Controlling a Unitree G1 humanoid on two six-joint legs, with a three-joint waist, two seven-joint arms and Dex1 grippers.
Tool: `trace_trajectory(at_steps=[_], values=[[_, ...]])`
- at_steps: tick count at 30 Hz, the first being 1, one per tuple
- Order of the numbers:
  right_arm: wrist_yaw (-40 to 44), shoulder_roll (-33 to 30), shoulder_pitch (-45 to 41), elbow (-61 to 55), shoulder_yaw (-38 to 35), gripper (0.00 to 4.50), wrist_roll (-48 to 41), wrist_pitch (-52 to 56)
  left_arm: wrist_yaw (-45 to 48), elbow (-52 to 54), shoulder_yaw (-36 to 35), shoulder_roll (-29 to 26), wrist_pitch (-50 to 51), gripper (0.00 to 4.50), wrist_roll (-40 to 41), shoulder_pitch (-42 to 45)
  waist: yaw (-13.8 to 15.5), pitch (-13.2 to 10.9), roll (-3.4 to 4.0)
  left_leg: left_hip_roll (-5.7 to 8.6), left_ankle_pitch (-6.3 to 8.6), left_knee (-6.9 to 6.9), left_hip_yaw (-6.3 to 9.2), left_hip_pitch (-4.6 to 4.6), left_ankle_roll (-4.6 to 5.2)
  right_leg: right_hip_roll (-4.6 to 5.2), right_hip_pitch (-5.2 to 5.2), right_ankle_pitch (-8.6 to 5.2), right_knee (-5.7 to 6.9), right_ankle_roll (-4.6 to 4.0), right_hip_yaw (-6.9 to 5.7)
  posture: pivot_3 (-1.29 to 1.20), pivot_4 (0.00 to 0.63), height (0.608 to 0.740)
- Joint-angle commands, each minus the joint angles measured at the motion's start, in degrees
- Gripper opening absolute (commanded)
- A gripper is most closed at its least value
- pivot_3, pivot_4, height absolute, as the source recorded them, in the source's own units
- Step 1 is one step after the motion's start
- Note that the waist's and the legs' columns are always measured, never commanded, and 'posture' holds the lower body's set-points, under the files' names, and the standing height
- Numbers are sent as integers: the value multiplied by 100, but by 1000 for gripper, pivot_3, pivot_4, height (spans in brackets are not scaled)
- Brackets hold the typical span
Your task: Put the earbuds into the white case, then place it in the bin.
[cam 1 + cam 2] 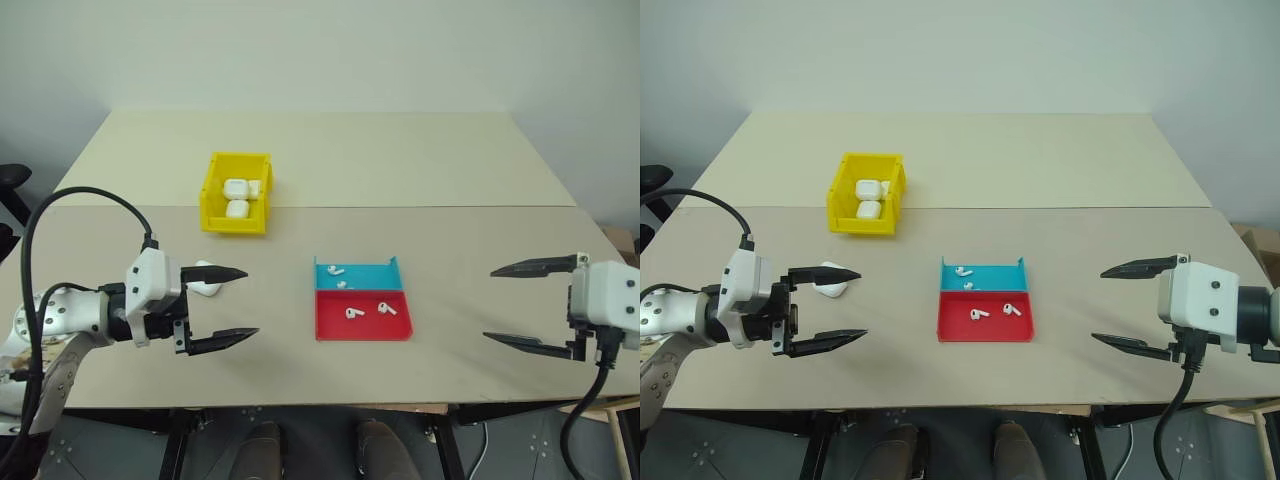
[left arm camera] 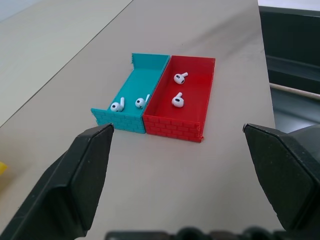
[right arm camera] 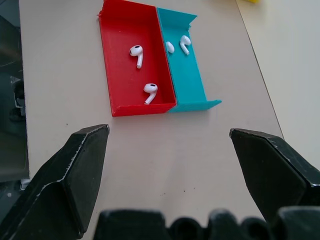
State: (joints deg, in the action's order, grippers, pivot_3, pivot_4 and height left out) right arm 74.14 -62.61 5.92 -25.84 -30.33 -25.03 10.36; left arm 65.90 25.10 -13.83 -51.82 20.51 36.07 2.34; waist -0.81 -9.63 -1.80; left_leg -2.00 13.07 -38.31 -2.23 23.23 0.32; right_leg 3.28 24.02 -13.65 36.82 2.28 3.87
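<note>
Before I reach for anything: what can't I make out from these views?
- White case on the table: left gripper finger crosses it; lid state unclear.
- White cases in the yellow bin: too small to count; near wall hides the floor.
- Earbuds: left or right unreadable.

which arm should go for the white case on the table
Left. The case lies right beside the open left claw. The open right claw is across the table, beyond the tray.

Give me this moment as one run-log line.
left gripper: open, empty | right gripper: open, empty | earbuds: four in tray | white case: on table, by left gripper | bin: holds cases
</note>
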Motion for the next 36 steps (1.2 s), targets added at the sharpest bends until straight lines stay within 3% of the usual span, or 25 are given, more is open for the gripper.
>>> trace_trajectory(at_steps=[1,8,13,17,18,22,25,26,36], values=[[-72,-16,-65,-42,-99,4473,-62,24,38,148,-63,-119,109,4500,83,20,0,0,0,0,0,0,0,0,0,0,0,0,0,0,0,0,150,740],[-177,10,0,-90,-36,4473,-25,67,-622,447,-5,-162,189,4500,-532,-69,0,0,0,0,0,0,0,-1,0,0,-1,0,0,0,0,0,150,740],[-215,31,17,-56,80,4473,16,18,-1388,654,245,-136,177,4500,-1547,-246,2,0,0,1,0,0,0,-1,0,0,-1,0,0,0,1,0,150,740],[-340,66,-48,-38,288,4473,78,32,-1978,1178,557,-648,1527,4500,-2143,-142,2,0,-3,0,0,0,1,-2,0,-1,-2,0,1,0,1,0,150,740],[-376,55,-35,-60,310,4473,109,71,-2071,1282,556,-693,2050,4500,-1980,-21,2,0,-2,1,0,0,1,0,0,0,0,0,1,0,1,0,150,740],[-449,66,86,-199,248,4473,52,288,-2437,1672,818,-1027,4643,4500,-1482,1024,27,-2,-6,1,0,0,4,3,0,0,1,-1,3,2,-1,0,150,740],[-524,99,158,-300,295,4473,27,419,-2846,976,1736,-948,6655,4500,-1530,2815,66,-2,-7,8,0,-2,12,1,0,1,-5,-5,6,10,-5,0,150,740],[-546,106,159,-315,338,4473,30,448,-2886,680,1951,-940,6990,4500,-1511,3274,62,-2,-8,10,0,-6,14,1,0,-1,-8,-23,4,47,-6,0,150,740],[-676,39,-165,-150,827,4473,106,691,-2350,-1521,3930,-1371,7159,4500,-1303,5365,-35,-6,-16,10,1,2,16,7,3,-9,14,-7,19,4,5,0,150,740]])
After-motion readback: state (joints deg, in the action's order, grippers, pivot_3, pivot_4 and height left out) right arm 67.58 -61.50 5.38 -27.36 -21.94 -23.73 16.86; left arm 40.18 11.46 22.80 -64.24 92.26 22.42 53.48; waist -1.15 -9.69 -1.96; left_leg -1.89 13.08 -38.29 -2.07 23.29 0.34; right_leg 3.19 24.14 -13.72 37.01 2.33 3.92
